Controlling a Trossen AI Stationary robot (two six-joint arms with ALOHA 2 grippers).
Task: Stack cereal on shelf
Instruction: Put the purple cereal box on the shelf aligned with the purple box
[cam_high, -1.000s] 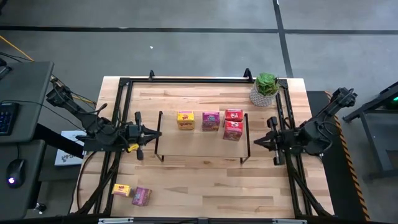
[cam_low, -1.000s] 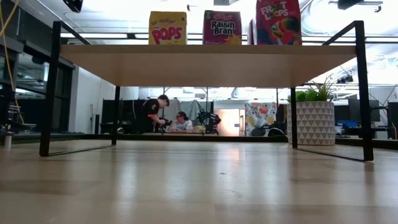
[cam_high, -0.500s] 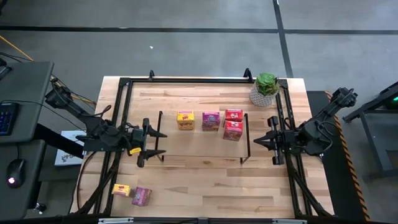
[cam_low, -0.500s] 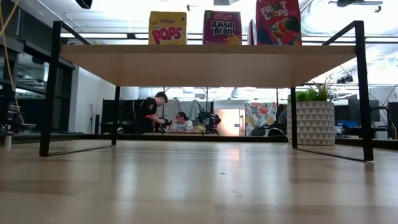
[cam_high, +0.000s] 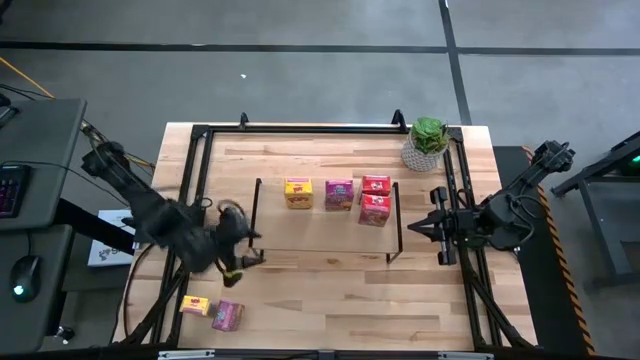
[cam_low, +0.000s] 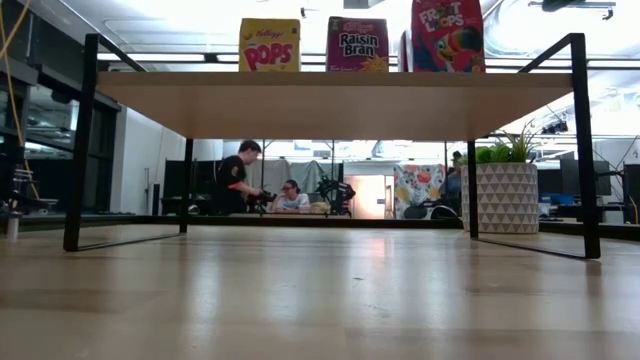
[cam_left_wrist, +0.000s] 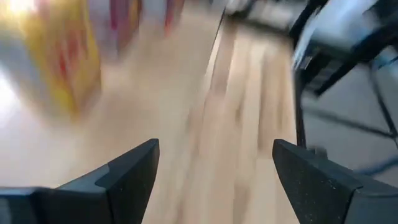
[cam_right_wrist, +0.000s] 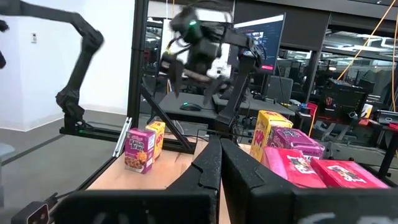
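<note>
The shelf (cam_high: 325, 235) is a light-wood board on black wire legs in the middle of the table. On it stand a yellow cereal box (cam_high: 298, 192), a magenta one (cam_high: 339, 194) and two red ones (cam_high: 375, 198); the low view shows their fronts (cam_low: 357, 44). Another yellow box (cam_high: 195, 305) and another magenta box (cam_high: 227, 315) rest on the table by its near left corner. My left gripper (cam_high: 245, 252) hangs open and blurred at the shelf's near left corner, touching nothing. My right gripper (cam_high: 413, 228) is shut, just right of the shelf.
A potted green plant (cam_high: 427, 143) stands at the far right corner of the table. A black frame (cam_high: 300, 128) runs along the table's edges. The shelf's left wire legs (cam_high: 258, 215) stand close to my left gripper. People show in the room beyond the table (cam_low: 240, 180).
My left gripper has opened wide. It has swung away from the shelf's left side toward the table's near edge, turning toward the two boxes at the near left corner. The boxes have stayed where they were.
</note>
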